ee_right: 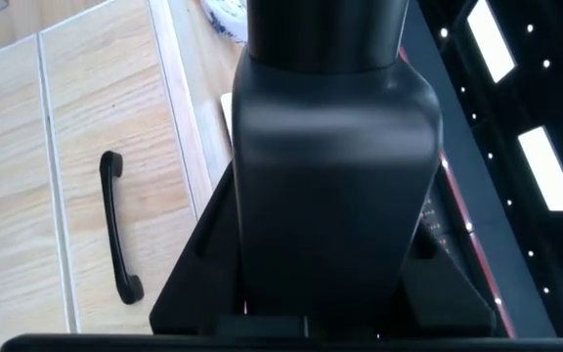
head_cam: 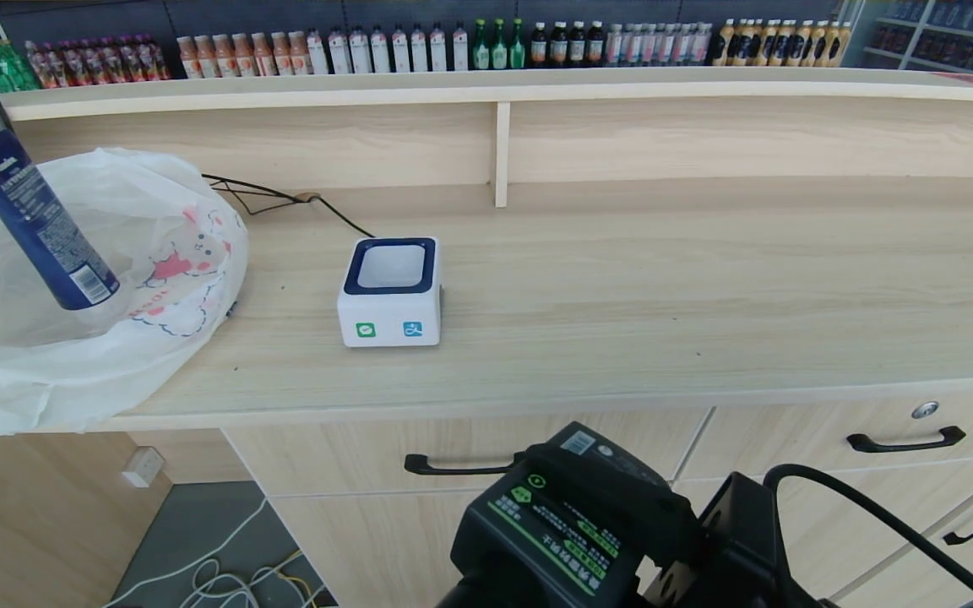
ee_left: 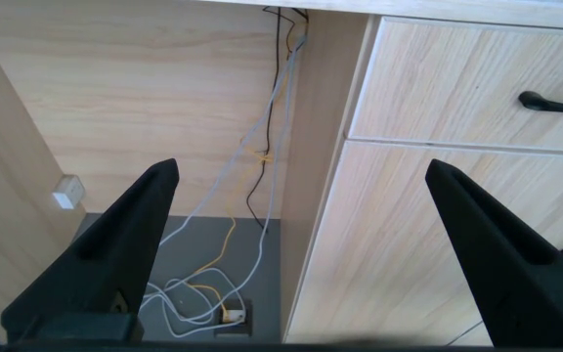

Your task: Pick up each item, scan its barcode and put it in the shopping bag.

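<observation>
A shop tabletop point(head_cam: 622, 279) backed by bottle shelves carries a limp shopping bag point(head_cam: 22, 371), above the spread, empty left pincer point(ee_left: 301, 166); the right pincer holds a black object. The bag overhangs the edge, so its leaning dark-blue tube point(head_cam: 39, 219), barcode showing, could tip out.

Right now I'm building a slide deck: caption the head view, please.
Blue tube leans in the shopping bag beside the scanner on the wooden counter.
</observation>
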